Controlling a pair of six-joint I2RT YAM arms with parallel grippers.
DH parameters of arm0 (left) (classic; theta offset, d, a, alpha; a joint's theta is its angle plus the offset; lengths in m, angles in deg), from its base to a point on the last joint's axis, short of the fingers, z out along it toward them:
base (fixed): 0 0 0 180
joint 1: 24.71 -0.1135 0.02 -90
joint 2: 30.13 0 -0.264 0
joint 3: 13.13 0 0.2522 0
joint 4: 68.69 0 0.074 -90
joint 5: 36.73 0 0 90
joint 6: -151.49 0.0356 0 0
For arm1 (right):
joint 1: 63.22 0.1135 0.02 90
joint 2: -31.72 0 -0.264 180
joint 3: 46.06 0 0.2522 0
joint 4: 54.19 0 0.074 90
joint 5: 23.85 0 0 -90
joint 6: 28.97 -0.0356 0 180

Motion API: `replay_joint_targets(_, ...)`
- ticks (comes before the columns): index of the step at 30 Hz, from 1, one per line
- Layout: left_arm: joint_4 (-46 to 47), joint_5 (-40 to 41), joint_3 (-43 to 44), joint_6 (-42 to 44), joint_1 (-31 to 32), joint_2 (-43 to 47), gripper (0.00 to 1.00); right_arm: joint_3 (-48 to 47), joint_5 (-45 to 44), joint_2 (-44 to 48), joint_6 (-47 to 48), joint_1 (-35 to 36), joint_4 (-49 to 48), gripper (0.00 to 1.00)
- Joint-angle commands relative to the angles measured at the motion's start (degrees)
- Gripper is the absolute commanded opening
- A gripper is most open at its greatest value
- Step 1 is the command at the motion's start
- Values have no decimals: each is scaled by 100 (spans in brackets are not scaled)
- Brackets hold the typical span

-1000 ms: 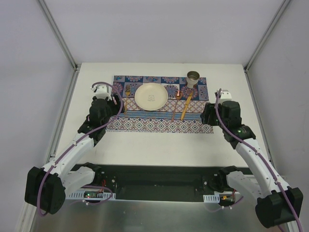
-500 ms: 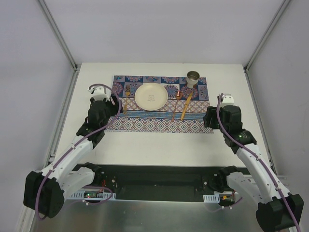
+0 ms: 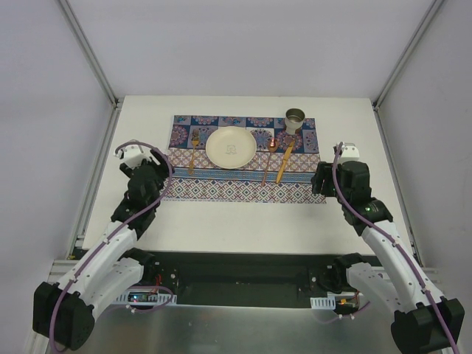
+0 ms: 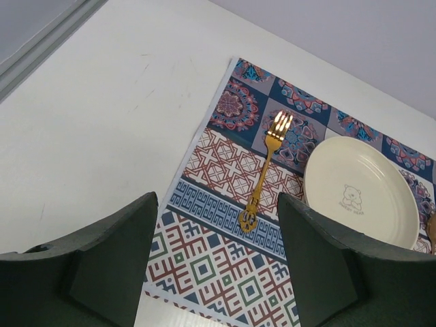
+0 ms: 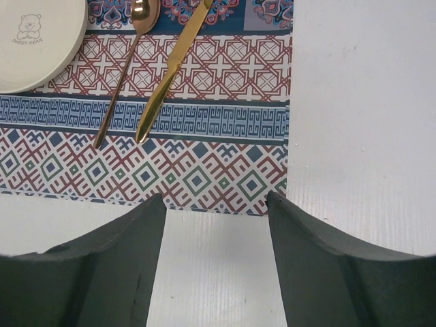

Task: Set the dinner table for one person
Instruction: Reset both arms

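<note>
Plate (image 3: 231, 146) and cup (image 3: 295, 119) on placemat (image 3: 221, 190) on dinner table (image 3: 243, 221)

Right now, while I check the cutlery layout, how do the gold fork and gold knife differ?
The gold metal fork lies left of the round cream plate, alone; the gold metal knife lies right of it, beside a copper-toned spoon. The fork ends in tines, the knife in a smooth blade. Both lie flat on the blue-and-red patterned placemat.
</note>
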Motion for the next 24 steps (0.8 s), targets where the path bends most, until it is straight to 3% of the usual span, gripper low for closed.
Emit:
replay_joint_targets(1, 98, 372, -26, -243, 36, -69, 70, -69, -147, 58, -93, 36, -92, 64)
replay_joint_targets(24, 177, 539, -52, -173, 36, -298, 70, 317, -507, 190, -207, 36, -338, 64)
